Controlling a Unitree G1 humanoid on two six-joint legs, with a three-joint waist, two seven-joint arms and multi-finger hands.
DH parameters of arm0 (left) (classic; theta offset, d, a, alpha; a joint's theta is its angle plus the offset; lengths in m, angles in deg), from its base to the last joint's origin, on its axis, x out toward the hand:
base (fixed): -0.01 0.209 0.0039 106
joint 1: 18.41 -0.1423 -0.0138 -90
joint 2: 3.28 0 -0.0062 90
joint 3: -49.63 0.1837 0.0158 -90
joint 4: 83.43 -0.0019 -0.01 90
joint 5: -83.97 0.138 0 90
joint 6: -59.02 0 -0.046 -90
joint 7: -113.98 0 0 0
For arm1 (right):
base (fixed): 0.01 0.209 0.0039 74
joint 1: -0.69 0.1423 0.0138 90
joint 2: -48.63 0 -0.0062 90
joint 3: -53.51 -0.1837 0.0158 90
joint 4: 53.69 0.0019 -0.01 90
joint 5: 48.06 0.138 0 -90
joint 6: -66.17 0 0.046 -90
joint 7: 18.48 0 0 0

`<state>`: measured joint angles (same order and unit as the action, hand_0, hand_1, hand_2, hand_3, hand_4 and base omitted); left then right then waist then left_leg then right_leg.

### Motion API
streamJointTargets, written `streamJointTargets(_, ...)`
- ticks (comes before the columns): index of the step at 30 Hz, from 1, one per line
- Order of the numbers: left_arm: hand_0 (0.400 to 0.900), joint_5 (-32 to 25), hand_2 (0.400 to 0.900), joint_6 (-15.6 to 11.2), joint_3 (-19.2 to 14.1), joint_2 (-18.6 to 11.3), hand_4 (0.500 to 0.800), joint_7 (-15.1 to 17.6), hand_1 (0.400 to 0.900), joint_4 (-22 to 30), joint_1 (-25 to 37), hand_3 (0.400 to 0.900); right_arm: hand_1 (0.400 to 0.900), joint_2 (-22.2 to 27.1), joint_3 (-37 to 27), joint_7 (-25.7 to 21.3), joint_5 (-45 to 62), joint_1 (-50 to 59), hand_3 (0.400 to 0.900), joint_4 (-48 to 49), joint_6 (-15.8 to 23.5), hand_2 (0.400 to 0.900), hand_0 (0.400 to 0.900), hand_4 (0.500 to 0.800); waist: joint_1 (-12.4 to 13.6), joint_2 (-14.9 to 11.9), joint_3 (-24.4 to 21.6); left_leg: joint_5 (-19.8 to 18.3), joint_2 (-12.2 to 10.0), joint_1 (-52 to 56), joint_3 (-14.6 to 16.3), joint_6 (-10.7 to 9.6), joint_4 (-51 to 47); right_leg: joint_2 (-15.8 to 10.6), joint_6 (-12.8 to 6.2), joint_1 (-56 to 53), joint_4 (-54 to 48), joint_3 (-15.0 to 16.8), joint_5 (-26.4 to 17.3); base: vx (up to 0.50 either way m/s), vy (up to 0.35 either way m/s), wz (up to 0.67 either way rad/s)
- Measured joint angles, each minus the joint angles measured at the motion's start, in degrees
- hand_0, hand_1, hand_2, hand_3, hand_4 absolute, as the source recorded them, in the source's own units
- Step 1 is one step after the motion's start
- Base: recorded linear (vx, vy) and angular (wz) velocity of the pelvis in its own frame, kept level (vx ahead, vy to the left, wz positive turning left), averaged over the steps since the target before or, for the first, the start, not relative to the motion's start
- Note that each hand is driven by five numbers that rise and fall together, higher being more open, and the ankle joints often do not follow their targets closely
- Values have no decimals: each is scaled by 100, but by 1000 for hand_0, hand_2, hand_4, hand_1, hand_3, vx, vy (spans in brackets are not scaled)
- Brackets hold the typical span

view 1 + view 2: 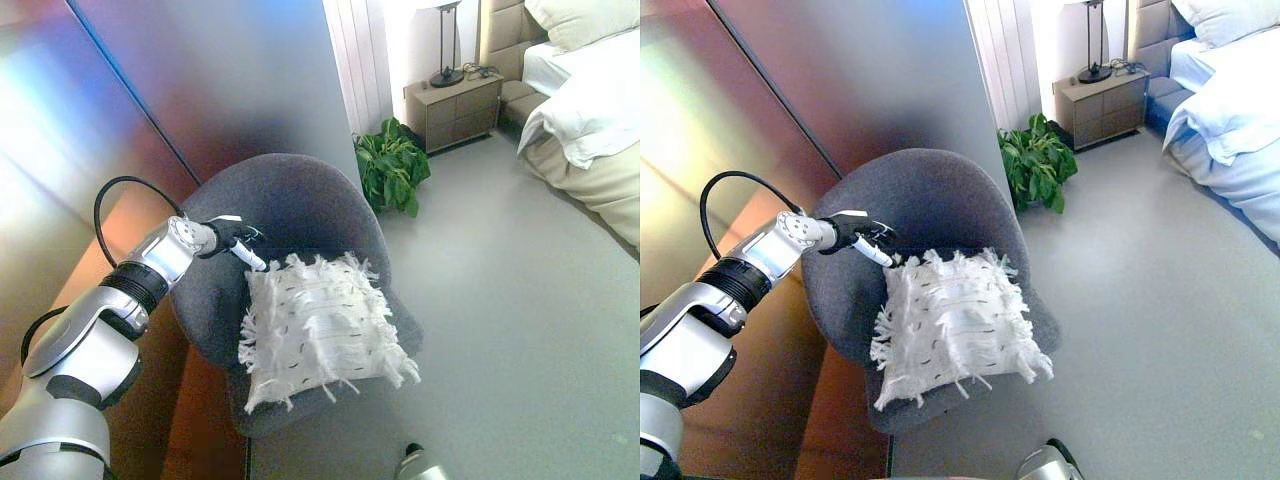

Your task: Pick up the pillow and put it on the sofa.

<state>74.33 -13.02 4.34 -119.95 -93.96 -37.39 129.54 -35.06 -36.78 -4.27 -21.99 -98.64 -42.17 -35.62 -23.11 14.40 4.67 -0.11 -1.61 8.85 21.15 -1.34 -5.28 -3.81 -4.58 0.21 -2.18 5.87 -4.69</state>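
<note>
A white fringed pillow (318,328) lies on the seat of a round dark grey chair (290,205). It also shows in the right eye view (950,325). My left hand (236,242) hovers just above the pillow's upper left corner, against the chair's back, with its fingers straight and holding nothing. It also shows in the right eye view (862,237). Only a sliver of my right arm (420,466) shows at the bottom edge; its hand is out of view.
A potted green plant (391,167) stands right behind the chair. A nightstand (453,108) with a lamp (446,40) and a bed (590,110) are at the back right. A wall panel (200,80) runs along the left. Grey floor (520,320) lies to the right.
</note>
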Motion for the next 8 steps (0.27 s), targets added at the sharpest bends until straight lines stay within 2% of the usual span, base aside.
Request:
streamJointTargets(4,900,-278,900,-11,-53,0,800,-1,900,104,-5,900,900,-29,79,-12,0,18,900,43,2,900,900,800,64,-35,26,1,-12,20,-6,0,1,0,4,-5,31,-75,7,-42,-27,4)
streamJointTargets(8,900,-609,900,-153,-172,3,800,-4,900,472,-91,900,900,-56,130,-15,1,31,900,121,0,900,900,800,234,-67,49,5,-30,28,-23,-3,2,-8,18,-16,68,-217,15,-41,-18,4)
